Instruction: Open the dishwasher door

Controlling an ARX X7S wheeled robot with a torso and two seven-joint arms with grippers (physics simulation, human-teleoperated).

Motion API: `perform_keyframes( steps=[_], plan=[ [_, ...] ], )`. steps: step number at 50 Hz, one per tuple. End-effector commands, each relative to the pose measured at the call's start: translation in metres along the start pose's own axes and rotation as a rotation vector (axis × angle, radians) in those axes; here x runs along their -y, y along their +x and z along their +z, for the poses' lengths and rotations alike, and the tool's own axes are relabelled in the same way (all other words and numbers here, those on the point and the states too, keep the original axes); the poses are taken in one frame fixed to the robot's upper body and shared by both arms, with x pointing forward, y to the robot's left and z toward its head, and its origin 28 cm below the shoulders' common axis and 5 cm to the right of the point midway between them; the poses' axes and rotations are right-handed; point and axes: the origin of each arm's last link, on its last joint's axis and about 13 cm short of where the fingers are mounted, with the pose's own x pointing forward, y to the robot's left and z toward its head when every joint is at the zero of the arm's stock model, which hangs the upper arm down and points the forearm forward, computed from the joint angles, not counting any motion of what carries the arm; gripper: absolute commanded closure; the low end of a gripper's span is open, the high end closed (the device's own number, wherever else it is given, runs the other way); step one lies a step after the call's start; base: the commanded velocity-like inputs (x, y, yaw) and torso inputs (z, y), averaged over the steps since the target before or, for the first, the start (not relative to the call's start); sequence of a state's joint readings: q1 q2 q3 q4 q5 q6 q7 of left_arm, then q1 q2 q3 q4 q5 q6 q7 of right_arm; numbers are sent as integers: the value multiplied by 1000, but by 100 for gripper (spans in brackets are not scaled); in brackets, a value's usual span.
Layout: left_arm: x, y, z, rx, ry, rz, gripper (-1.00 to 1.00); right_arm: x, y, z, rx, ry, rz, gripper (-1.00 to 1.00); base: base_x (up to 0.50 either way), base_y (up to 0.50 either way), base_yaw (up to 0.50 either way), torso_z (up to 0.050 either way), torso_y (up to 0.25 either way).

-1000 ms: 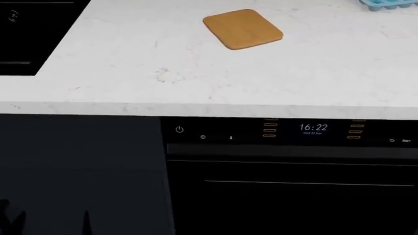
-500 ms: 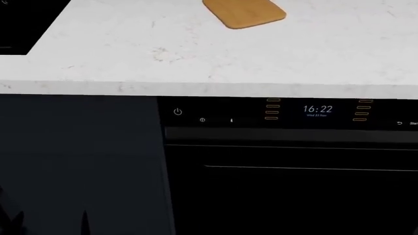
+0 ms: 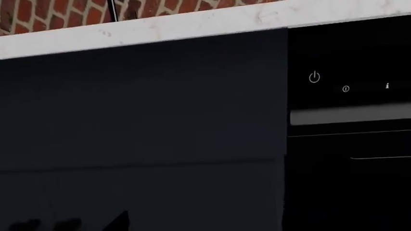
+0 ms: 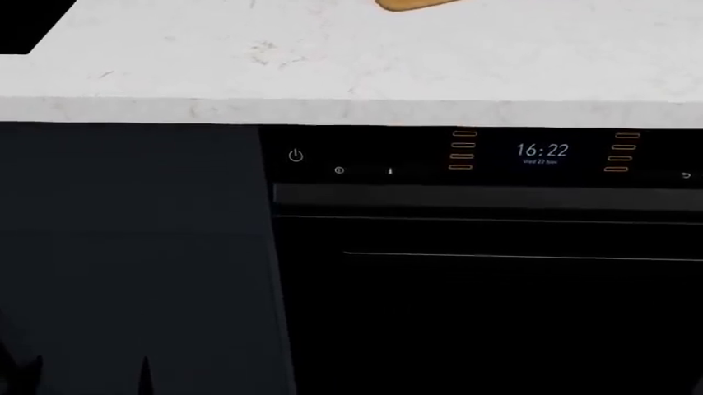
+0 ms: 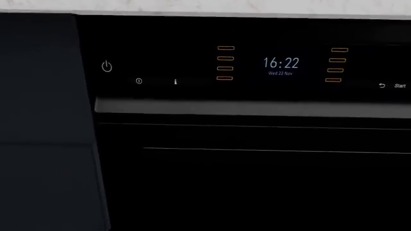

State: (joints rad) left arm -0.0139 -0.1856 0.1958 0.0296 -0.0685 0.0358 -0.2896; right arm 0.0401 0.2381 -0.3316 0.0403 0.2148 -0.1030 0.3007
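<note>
The dishwasher door (image 4: 483,313) is a wide glossy black front under the white countertop, shut. It has a thin silver line, a dark bar handle (image 4: 483,196) and blue clock digits (image 4: 542,151) between orange bars. It fills the right wrist view (image 5: 257,187), with the handle (image 5: 250,107) across it. It also shows at one side of the left wrist view (image 3: 350,183). Two dark tips of my left gripper (image 4: 82,377) stand at the head view's bottom left, in front of the navy cabinet and left of the door. My right gripper is out of view.
The white marble countertop (image 4: 363,66) overhangs the fronts, with the edge of a wooden board (image 4: 417,4) at the far side. A matte navy cabinet front (image 4: 132,247) adjoins the door on the left. Red brick wall (image 3: 57,14) shows behind.
In the head view the countertop, the display strip and the door have slid upward, and the wooden board has nearly left the top edge. The dark tips at the bottom left stay in place.
</note>
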Motion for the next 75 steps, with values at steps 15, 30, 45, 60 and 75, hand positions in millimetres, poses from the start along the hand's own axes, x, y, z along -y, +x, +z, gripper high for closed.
perform_keyframes(
  steps=[15, 30, 45, 60, 75],
  plan=[
    [2, -1, -1, 3, 13, -8, -100, 1, -1, 0, 3, 1, 0, -100, -1, 0, 0, -50, -16],
    [0, -2, 0, 33, -5, -6, -100, 1, -2, 1, 10, 15, 2, -100, 0, 0, 0, -27, -9],
    [0, -1, 2, 38, 2, -6, -100, 0, -1, 3, 8, 11, 6, -100, 137, 0, 0, 0, 0],
    [0, 0, 2, 41, 8, -6, -100, 0, -1, 2, 9, 17, 5, -100, 346, 0, 0, 0, 0],
    [0, -1, 3, 46, 16, -9, -100, 1, -2, 3, 17, 24, 4, -100, 161, 0, 0, 0, 0]
  ],
)
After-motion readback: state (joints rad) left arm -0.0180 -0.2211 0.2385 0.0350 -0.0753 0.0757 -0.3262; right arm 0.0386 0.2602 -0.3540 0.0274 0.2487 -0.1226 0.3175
